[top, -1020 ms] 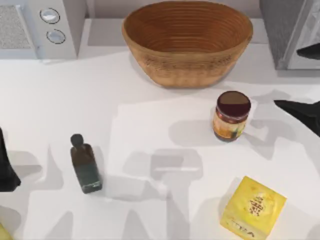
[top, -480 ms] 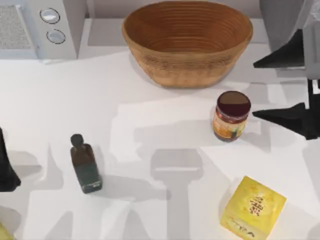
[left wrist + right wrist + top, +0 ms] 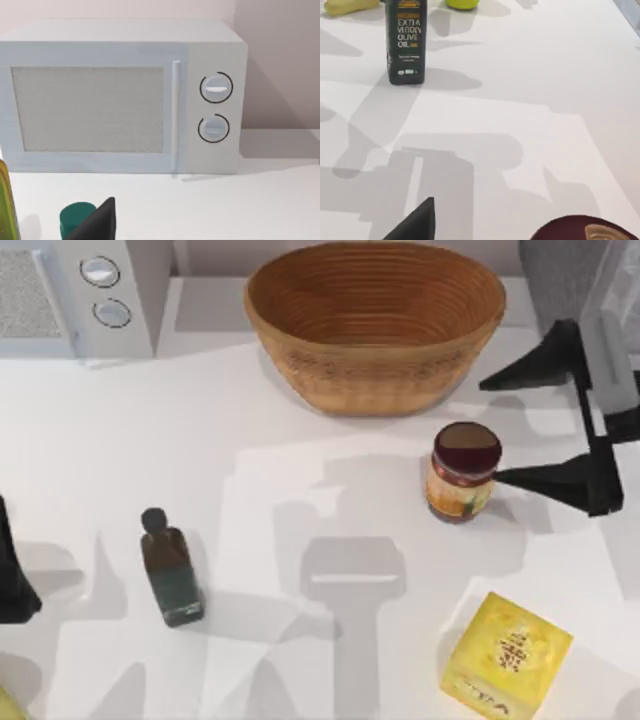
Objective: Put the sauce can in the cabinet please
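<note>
White surface (image 3: 300,420) all around, pretty cluttered: a microwave (image 3: 75,295) in the far left corner, a big wicker basket (image 3: 375,325) at the back middle, and the cabinet (image 3: 580,290) tucked into the far right corner, grey speckled side with a pale front panel.

The sauce can (image 3: 463,471) stands upright on the surface, right of centre, just in front of the basket and apart from it. A yellow box (image 3: 505,657) sits nearer the front edge, well apart from the can, and a dark oil bottle (image 3: 170,568) stands off to the left.

Our right pincer (image 3: 525,430) is out to the can's right with its fingers spread wide, the near finger's tip just beside the can, the far one up nearer the basket's right end. From the top view the can isn't between the fingers yet, it sits just off their tips. In the right wrist view the maroon lid (image 3: 585,229) only peeks in at the frame's edge.

Our left arm is parked at the left edge of the surface, with one finger of the left pincer (image 3: 97,222) poking into its wrist view in front of the microwave; we can't tell whether it's open or closed.

So we'd say we're in the approach, pre-grasp. Next move probably calls for sliding further toward the can until it's centred between the fingers, then closing. After that it's a lift and a carry back to the cabinet.
</note>
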{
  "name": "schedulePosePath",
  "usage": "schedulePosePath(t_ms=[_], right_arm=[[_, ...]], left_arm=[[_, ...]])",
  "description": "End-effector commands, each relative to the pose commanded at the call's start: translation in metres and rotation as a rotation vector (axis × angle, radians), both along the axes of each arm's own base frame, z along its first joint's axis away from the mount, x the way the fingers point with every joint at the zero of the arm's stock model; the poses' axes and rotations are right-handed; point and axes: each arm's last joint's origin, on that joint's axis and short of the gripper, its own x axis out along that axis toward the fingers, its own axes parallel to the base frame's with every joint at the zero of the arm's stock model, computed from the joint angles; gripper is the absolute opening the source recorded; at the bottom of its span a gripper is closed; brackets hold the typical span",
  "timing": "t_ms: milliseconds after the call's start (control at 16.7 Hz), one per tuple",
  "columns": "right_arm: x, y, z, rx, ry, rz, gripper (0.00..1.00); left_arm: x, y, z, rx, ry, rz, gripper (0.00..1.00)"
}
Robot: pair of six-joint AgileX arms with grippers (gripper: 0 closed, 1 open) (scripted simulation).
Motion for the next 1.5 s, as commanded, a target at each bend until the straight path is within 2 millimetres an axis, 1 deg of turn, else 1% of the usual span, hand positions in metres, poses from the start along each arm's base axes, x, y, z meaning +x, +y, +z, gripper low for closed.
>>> schedulePosePath(t_ms=[300,540,660,780,1260,1500], right_arm=[[0.021,-0.009,-0.056,0.101,0.04,0.04,1.0],[0.028,-0.019,-0.098,0.17,0.088,0.032,1.0],[0.028,-0.023,-0.114,0.19,0.116,0.023,1.0],[0.027,-0.025,-0.122,0.198,0.134,0.016,1.0],[0.027,-0.023,-0.122,0.197,0.135,0.021,1.0],[0.03,-0.021,-0.128,0.198,0.135,0.015,1.0]], left_arm=[[0.0,0.0,0.0,0.0,0.0,0.0,1.0],[0.0,0.0,0.0,0.0,0.0,0.0,1.0],[0.0,0.0,0.0,0.0,0.0,0.0,1.0],[0.0,0.0,0.0,0.0,0.0,0.0,1.0],[0.0,0.0,0.0,0.0,0.0,0.0,1.0],[0.0,0.0,0.0,0.0,0.0,0.0,1.0]])
